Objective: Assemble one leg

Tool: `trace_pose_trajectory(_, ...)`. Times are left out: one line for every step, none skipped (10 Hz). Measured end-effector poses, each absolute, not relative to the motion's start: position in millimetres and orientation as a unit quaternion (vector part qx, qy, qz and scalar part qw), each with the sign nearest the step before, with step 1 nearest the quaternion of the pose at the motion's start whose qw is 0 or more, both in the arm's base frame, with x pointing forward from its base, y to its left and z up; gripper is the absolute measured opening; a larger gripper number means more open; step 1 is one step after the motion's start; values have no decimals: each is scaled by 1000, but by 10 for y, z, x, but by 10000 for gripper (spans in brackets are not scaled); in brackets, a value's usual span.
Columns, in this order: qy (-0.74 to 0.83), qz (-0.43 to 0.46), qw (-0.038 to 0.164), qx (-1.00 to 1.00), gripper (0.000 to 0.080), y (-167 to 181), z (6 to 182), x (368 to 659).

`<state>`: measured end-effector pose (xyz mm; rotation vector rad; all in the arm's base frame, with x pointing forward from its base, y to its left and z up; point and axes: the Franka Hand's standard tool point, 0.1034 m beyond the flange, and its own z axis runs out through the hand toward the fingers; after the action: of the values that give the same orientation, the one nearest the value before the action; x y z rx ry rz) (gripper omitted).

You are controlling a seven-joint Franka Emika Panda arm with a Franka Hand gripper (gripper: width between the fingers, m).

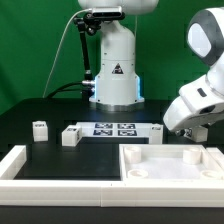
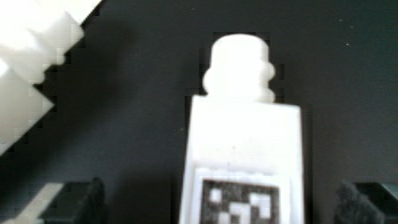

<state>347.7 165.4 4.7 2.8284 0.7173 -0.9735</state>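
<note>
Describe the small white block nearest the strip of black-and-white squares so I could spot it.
Find the marker board, the flat white strip of black-and-white squares in front of the robot's base. At its end on the exterior view's left sits the leg, a small chunky white block. Another white block stands farther that way, apart from the strip.
</note>
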Motion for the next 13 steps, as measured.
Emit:
trace_pose_trajectory(233,-317,32,919,635,1653,45,3471)
trace_pose_trajectory(233,-316,32,919,635,1658,47,3480)
trace_pose_trajectory(233,-316,32,919,458,1661,49,3489)
trace_pose_trajectory(233,-316,32,919,282,1660,48,3485)
trace_pose_trajectory(233,-316,32,919,282,1660,47,3485)
trace_pose_trajectory(233,-316,32,919,286,1659,47,3485)
trace_pose_trajectory(233,-316,32,919,286,1659,47,3485)
trace_pose_trajectory(233,-316,32,919,286,1659,47,3485)
trace_pose_trajectory(233,-316,32,919,286,1659,47,3485)
trace_pose_trajectory(233,-316,32,919,286,1659,47,3485)
trace_pose_trajectory(234,-320,31,918,286,1653,76,3489)
trace_pose_trajectory(232,-329,30,915,287,1632,233,3544)
trace_pose_trajectory(227,-327,30,917,287,1618,384,3617)
